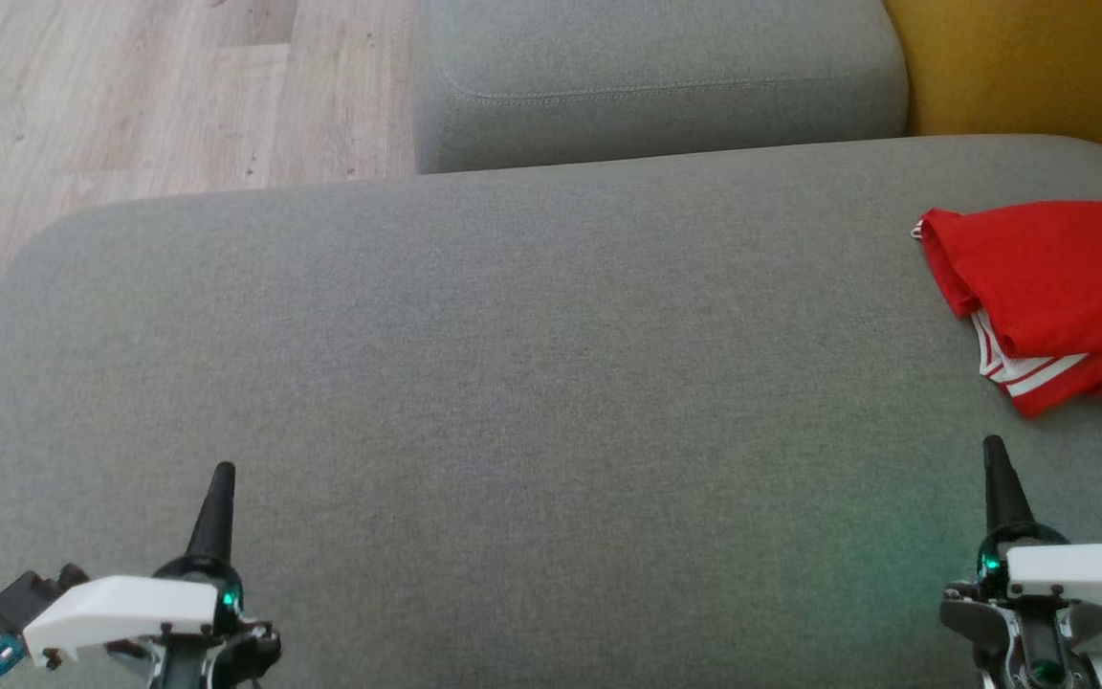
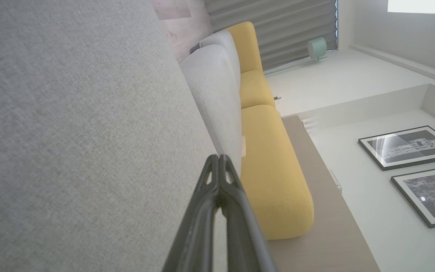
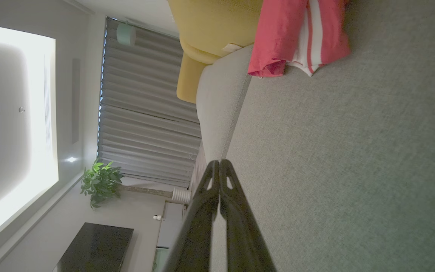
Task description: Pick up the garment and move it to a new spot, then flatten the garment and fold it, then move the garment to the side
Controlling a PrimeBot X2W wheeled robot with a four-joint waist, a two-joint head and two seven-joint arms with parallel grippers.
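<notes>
No text, label, brand or number can be read.
The red garment (image 1: 1053, 287) has white stripes, but no letters or logo can be made out on it. A small pale tag (image 2: 243, 146) at the seam beside the yellow cushion (image 2: 274, 177) is too small to read. The framed prints (image 2: 410, 147) on the wall carry grey imagery, and any lettering on them is too fine to tell.

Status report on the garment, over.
Left gripper shut, empty. Right gripper shut, empty. Red garment roughly folded, right end of grey cushion. Nothing in the way.
</notes>
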